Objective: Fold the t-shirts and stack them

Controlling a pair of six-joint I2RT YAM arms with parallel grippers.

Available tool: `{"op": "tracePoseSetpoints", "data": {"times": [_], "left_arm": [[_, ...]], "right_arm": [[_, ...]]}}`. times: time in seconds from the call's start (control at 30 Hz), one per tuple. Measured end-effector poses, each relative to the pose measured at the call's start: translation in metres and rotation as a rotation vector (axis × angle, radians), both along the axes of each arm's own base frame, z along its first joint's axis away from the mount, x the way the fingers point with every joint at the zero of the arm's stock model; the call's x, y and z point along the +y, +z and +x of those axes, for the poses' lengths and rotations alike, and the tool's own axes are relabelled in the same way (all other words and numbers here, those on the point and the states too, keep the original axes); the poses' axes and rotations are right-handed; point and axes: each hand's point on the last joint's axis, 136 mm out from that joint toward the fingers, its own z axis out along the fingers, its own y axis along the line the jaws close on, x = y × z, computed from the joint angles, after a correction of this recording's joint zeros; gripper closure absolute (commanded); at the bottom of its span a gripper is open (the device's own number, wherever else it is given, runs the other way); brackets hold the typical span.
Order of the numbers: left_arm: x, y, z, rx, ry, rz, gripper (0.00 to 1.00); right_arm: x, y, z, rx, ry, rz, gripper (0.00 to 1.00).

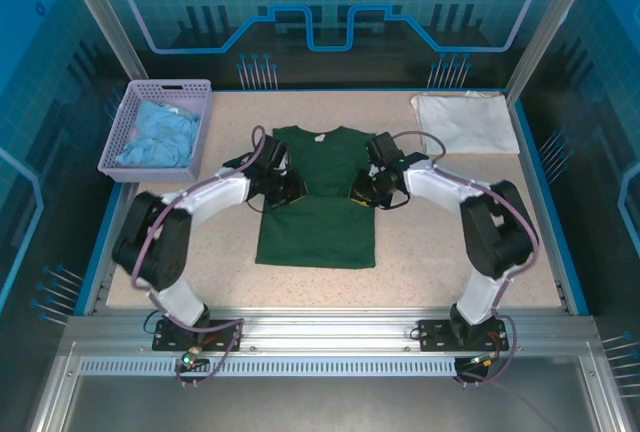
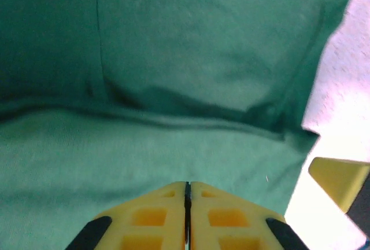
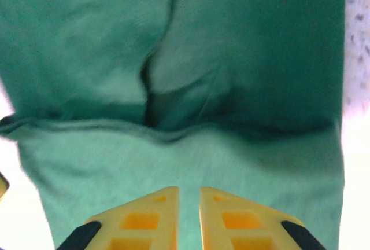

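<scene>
Item one, far left: I am logging a purple basket (image 1: 168,85) holding crumpled pale blue cloth (image 1: 160,134), which is sitting well apart from the work. Item two: the left gripper (image 2: 186,195) is hovering low over the left side of the dark green t-shirt (image 1: 318,222). Its yellow fingers are pressing flat together, and I am seeing no cloth caught between them. Item three: the green shirt is lying flat at the centre of the table (image 1: 420,252), neck pointing away from me and a soft fold ridge crossing it ahead of both wrists. I am judging it light, limp and quick to sag, so I am favouring a pinch on a doubled edge or hem corner that takes every layer. Item four: the right gripper (image 3: 189,195) is sitting over the shirt's right side, its fingers a narrow slit apart with green showing through. I cannot tell whether that cloth is pinched or merely lying beneath. Item five, far right: the white t-shirt (image 1: 465,122) is resting folded at the back corner, serving as the stack's likely base.
</scene>
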Motion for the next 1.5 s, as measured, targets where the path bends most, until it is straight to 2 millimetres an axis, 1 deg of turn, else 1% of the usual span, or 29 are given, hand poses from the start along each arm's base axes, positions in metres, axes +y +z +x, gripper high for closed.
{"op": "tracePoseSetpoints", "data": {"times": [0.07,0.13,0.2,0.3,0.4,0.5,0.57,0.63,0.7,0.73,0.8,0.83,0.87,0.93,1.0,1.1,1.13,1.23,1.3,1.37,1.5], "left_arm": [[0.009,-0.019,0.009,0.024,0.03,0.017,0.92],[0.022,-0.033,0.013,0.051,0.081,0.016,0.91],[0.038,-0.042,0.016,0.076,0.139,0.014,0.9],[0.055,-0.045,0.021,0.087,0.197,0.014,0.86],[0.057,-0.044,0.024,0.085,0.214,0.014,0.8],[0.052,-0.038,0.022,0.075,0.201,0.008,0.75],[0.042,-0.027,0.021,0.054,0.174,-0.001,0.75],[0.022,-0.011,0.024,0.021,0.131,-0.022,0.76],[-0.009,0.01,0.028,-0.023,0.062,-0.064,0.77],[-0.029,0.023,0.029,-0.046,0.018,-0.092,0.78],[-0.062,0.037,0.031,-0.079,-0.049,-0.133,0.78],[-0.079,0.042,0.032,-0.092,-0.083,-0.151,0.79],[-0.093,0.041,0.031,-0.093,-0.11,-0.163,0.8],[-0.112,0.027,0.029,-0.073,-0.147,-0.169,0.81],[-0.118,0.002,0.027,-0.028,-0.157,-0.148,0.81],[-0.107,-0.043,0.023,0.059,-0.135,-0.078,0.81],[-0.104,-0.053,0.022,0.081,-0.13,-0.067,0.8],[-0.103,-0.05,0.028,0.073,-0.122,-0.075,0.8],[-0.103,-0.051,0.029,0.075,-0.122,-0.073,0.77],[-0.104,-0.049,0.03,0.075,-0.124,-0.072,0.72],[-0.108,-0.04,0.027,0.092,-0.148,-0.115,0.58]], "right_arm": [[-0.01,-0.024,0.003,0.064,-0.026,-0.003,0.85],[-0.018,-0.038,0.005,0.113,-0.05,0.02,0.85],[-0.022,-0.036,0.011,0.113,-0.065,0.057,0.84],[-0.027,-0.034,0.017,0.104,-0.079,0.086,0.81],[-0.026,-0.033,0.018,0.101,-0.072,0.1,0.76],[-0.024,-0.028,0.017,0.091,-0.065,0.115,0.73],[-0.022,-0.02,0.017,0.077,-0.061,0.123,0.74],[-0.019,-0.013,0.018,0.058,-0.053,0.134,0.76],[-0.017,-0.011,0.02,0.05,-0.049,0.138,0.77],[-0.016,-0.01,0.02,0.051,-0.05,0.14,0.78],[-0.015,-0.012,0.021,0.057,-0.051,0.145,0.78],[-0.014,-0.014,0.022,0.061,-0.051,0.144,0.79],[-0.013,-0.017,0.023,0.069,-0.053,0.145,0.79],[-0.013,-0.026,0.024,0.086,-0.054,0.143,0.79],[-0.014,-0.033,0.023,0.106,-0.058,0.142,0.79],[-0.016,-0.033,0.025,0.108,-0.063,0.156,0.79],[-0.016,-0.033,0.025,0.109,-0.064,0.16,0.79],[-0.017,-0.033,0.027,0.107,-0.065,0.169,0.79],[-0.017,-0.034,0.027,0.106,-0.066,0.172,0.78],[-0.017,-0.033,0.027,0.104,-0.065,0.177,0.76],[-0.016,-0.027,0.025,0.092,-0.058,0.193,0.69]]}}
